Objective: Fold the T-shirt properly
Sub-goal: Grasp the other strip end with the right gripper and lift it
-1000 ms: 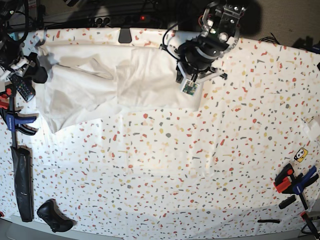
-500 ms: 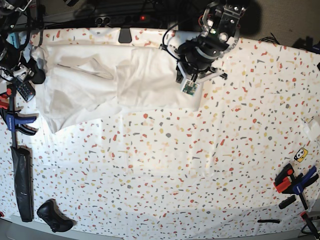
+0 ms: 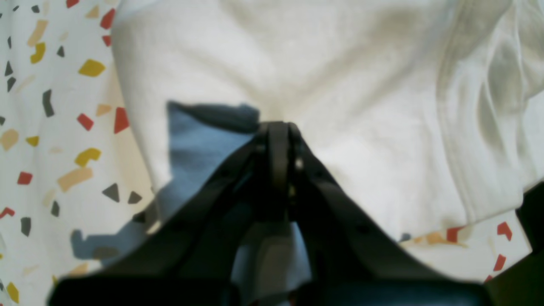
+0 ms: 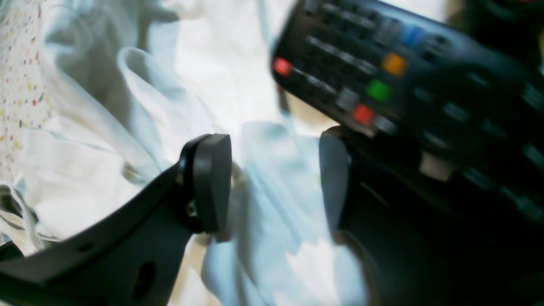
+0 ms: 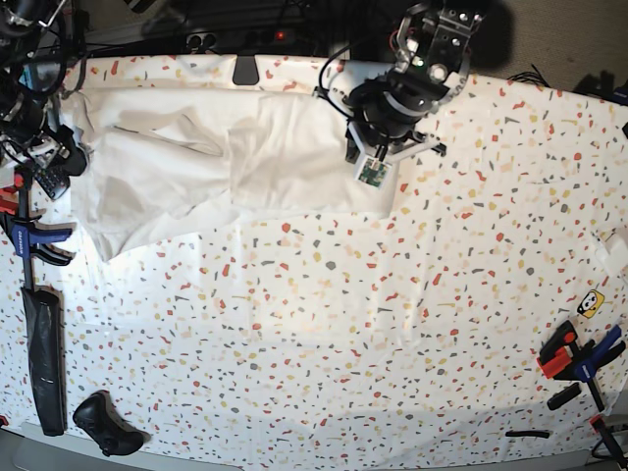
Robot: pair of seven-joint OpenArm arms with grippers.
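The white T-shirt (image 5: 167, 177) lies crumpled at the back left of the table, partly folded over itself. My left gripper (image 5: 361, 152) sits at the shirt's right edge. In the left wrist view the gripper (image 3: 276, 127) is shut, its tips pinching the cloth (image 3: 340, 85), with creases running to them. My right gripper (image 5: 67, 152) is at the shirt's left edge. In the right wrist view this gripper (image 4: 276, 170) is open, with blurred white cloth (image 4: 85, 178) between and under the jaws.
A black remote control (image 4: 382, 76) lies right beside my right gripper, at the table's left edge (image 5: 46, 180). A blue clamp (image 5: 29, 240), a long black bar (image 5: 44, 358) and a black controller (image 5: 103, 422) line the left side. Clamps (image 5: 579, 358) stand at the front right.
My right arm has shifted a little at the shirt's left edge, nudging that edge. My left arm and the rest of the shirt have not moved.
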